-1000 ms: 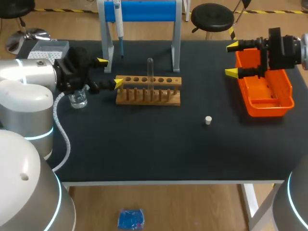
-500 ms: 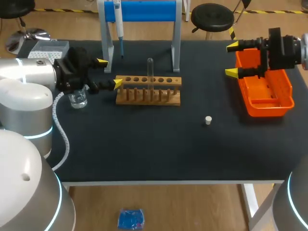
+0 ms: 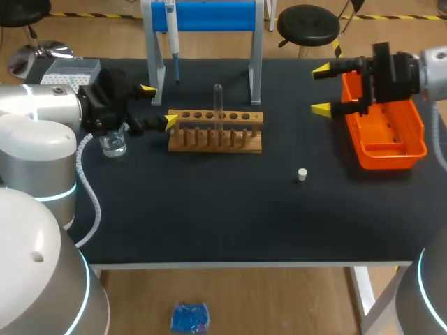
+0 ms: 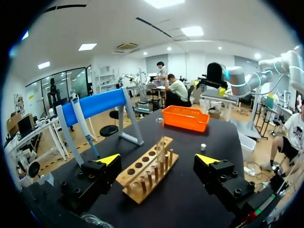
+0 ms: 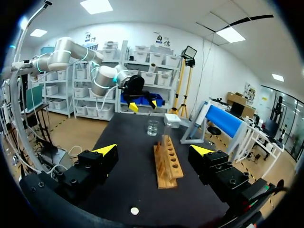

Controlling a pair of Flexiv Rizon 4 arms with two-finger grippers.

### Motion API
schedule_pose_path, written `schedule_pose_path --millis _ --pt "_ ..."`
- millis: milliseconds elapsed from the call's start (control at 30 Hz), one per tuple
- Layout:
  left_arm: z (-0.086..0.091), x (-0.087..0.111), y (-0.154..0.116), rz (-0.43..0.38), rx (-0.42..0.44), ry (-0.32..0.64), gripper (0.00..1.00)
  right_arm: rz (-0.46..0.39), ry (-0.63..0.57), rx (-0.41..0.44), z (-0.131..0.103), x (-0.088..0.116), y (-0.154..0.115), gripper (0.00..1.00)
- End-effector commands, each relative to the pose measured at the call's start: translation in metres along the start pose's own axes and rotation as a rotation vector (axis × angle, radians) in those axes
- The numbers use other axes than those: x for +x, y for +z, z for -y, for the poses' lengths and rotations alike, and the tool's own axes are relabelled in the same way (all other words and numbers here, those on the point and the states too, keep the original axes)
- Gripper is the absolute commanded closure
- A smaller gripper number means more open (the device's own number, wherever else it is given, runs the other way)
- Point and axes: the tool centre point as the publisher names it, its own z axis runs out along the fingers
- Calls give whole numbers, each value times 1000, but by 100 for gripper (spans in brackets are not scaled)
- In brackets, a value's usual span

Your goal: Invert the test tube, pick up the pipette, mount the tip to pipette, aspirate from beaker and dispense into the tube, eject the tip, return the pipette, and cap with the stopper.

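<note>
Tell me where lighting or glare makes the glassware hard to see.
Head view: even light, no glare; the test tube shows faintly against the dark table. Left wrist view: the tube is only a faint outline above the rack. Right wrist view: the beaker stands out clearly.

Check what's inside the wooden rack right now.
One clear test tube stands upside down in the wooden rack. The other holes along the rack's top look empty. The rack hides the tube's lower end, so how it is seated cannot be seen.
</note>
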Motion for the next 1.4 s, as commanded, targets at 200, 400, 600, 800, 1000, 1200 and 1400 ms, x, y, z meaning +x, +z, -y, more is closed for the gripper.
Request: schedule_pose_path --millis 200,400,600,800,1000,1200,1400 --pt "0 -1 0 -3 -4 0 0 -119 -39 -56 6 -26 88 0" --pt "0 -1 0 -3 -4 0 0 -153 -51 -124 9 -35 119 0" --pt "0 -1 0 -3 -4 0 0 -177 -23 -178 14 -33 144 0" --pt "0 -1 0 -3 -4 0 0 -202 11 -237 16 -35 167 0" --pt "0 -1 0 -3 -4 0 0 -230 32 -294 13 -43 185 0" --pt "0 -1 0 -3 -4 0 0 -248 66 -318 15 -52 199 0" --pt "0 -1 0 -3 -4 0 0 -256 110 -360 20 -57 210 0"
